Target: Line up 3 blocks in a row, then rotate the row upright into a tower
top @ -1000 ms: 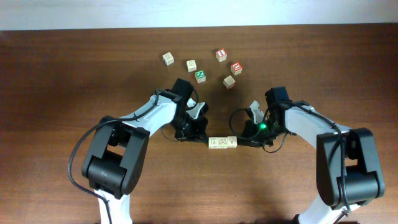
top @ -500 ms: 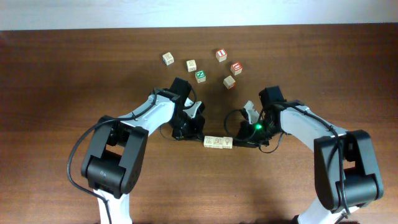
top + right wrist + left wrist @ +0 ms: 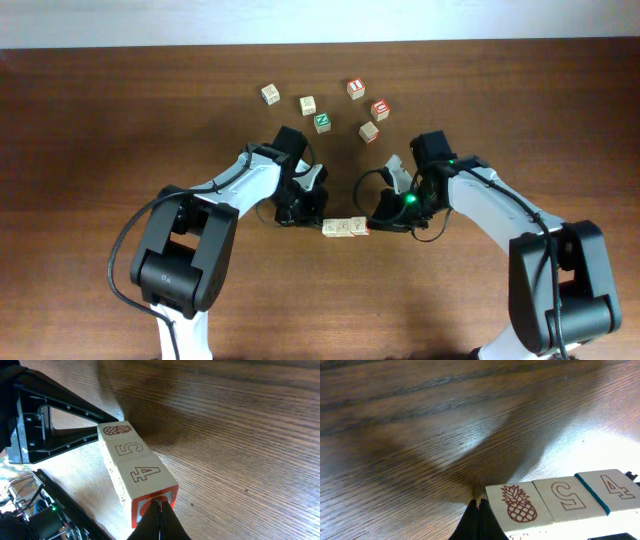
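Three pale-wood blocks lie end to end in a short row at the table's middle. From the left wrist view they show a pineapple, a 5 and a 4 on top. My left gripper is shut, its tips against the pineapple block's left end. On the other side my right gripper is also shut, and its tips press on the red-framed end face of the 4 block. The two grippers hold the row between their tips.
Several loose cubes lie behind the arms: a tan one, another, a green-letter cube, a red-striped cube, a red cube and a tan one.
The row of three blocks has moved left, its right end lifting off the table with the right gripper. The left gripper has backed a little to the left. Both stayed shut.
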`<state>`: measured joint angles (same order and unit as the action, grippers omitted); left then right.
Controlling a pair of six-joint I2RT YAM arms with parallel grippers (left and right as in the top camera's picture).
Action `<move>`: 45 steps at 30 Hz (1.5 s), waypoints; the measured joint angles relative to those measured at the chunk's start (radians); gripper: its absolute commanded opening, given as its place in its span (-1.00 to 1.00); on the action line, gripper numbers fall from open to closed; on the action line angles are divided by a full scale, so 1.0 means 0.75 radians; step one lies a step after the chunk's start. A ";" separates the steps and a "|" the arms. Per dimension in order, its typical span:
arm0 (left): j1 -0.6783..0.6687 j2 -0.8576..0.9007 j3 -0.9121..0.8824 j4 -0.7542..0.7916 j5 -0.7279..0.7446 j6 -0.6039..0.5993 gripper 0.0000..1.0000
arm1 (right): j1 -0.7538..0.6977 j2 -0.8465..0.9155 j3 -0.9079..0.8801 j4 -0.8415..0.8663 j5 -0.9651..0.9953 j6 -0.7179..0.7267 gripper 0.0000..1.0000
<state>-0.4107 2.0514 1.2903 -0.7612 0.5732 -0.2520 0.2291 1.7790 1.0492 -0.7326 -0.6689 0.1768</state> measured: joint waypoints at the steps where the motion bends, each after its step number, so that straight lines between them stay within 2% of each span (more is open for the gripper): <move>1: 0.001 0.000 0.000 -0.001 -0.003 0.000 -1.00 | 0.004 0.000 0.002 -0.001 0.003 0.009 -0.92; 15: 0.020 0.000 -0.003 -0.002 -0.057 0.000 -1.00 | 0.110 -0.031 0.135 -0.009 0.020 0.076 -0.91; 28: 0.019 0.000 -0.005 -0.001 -0.053 -0.001 -1.00 | 0.209 -0.072 0.157 0.001 0.021 0.149 -0.92; 33: -0.019 0.000 -0.005 0.009 0.088 -0.004 -1.00 | 0.256 -0.054 0.159 0.011 0.020 0.154 -0.91; 45: 0.033 0.000 -0.005 0.010 0.082 -0.016 -1.00 | 0.255 -0.054 0.160 -0.010 0.033 0.210 -0.91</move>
<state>-0.3859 2.0514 1.2869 -0.7540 0.6346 -0.2642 0.4206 1.7382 1.1690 -0.7399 -0.6441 0.3340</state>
